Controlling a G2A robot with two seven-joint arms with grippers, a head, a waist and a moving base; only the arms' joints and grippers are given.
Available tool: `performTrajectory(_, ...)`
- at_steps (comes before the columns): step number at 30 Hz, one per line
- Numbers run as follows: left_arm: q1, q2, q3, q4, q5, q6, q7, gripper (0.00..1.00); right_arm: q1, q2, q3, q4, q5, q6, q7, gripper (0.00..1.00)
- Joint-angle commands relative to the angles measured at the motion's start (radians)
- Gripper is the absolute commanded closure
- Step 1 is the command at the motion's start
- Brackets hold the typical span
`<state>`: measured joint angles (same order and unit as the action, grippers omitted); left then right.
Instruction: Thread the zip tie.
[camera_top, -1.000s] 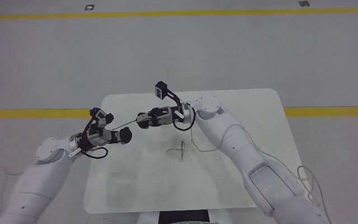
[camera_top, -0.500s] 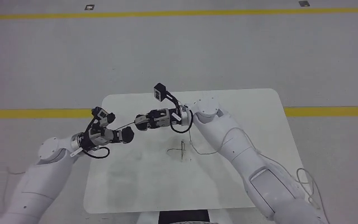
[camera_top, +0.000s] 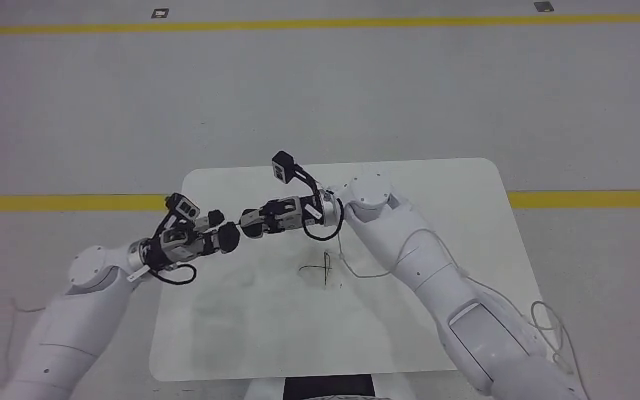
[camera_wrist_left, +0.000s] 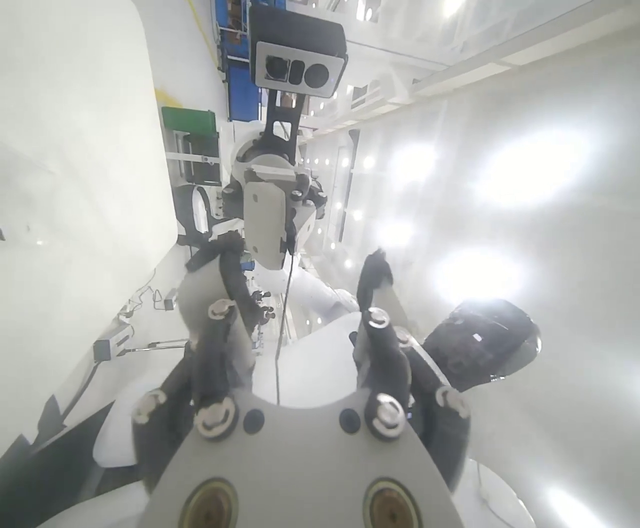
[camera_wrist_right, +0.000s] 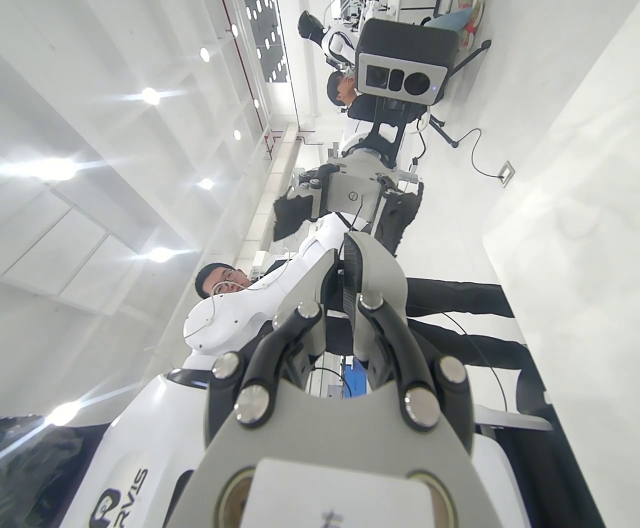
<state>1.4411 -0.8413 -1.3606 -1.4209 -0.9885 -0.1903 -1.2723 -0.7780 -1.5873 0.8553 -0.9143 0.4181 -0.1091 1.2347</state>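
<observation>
Two arms meet over the robot's left half of the white table (camera_top: 430, 190), their grippers raised off it and facing tip to tip, almost touching. In the top view the left gripper (camera_top: 229, 238) sits at the end of a forearm that points toward the robot's right and slightly forward. The right arm bends at the elbow near the table's far edge and sends its forearm leftward to the right gripper (camera_top: 250, 220). From above, the gap between them is too small to make out what passes there.

The left wrist view settles it. The zip tie (camera_wrist_left: 281, 340) is a thin dark strand coming out of the right gripper's closed tips and running between the left gripper's dark fingers (camera_wrist_left: 227, 280), which stand wide apart on either side of it. The right wrist view shows the right gripper's own two grey fingers pressed together on the tie's end, with the left gripper's black pads (camera_wrist_right: 290, 215) spread beyond them.

Several thin dark strips (camera_top: 325, 270) lie crossed on the table nearer the robot, well apart from both grippers.
</observation>
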Motion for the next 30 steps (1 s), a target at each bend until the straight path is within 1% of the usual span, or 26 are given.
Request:
performTrajectory(1,0.001,-0.001,0.000,0.000,0.001,0.004,-0.001,0.79,0.000,0.001,-0.002,-0.002,-0.002,0.004,0.000,1.00)
performTrajectory(5,0.002,-0.002,-0.003,-0.001,0.005,0.009,-0.005,0.81,0.000,0.002,-0.006,-0.004,0.000,0.014,0.005,1.00)
performTrajectory(11,0.004,-0.004,-0.009,-0.004,0.009,0.013,-0.009,0.79,0.002,0.003,-0.011,-0.004,0.002,0.018,0.010,1.00)
performTrajectory(18,0.009,-0.007,-0.014,-0.012,0.012,0.016,-0.014,0.85,0.002,0.004,-0.015,-0.007,0.006,0.017,0.007,1.00)
performTrajectory(30,0.017,-0.011,-0.026,-0.014,0.018,0.021,-0.022,0.89,-0.002,0.006,-0.021,-0.011,0.014,0.018,0.000,1.00)
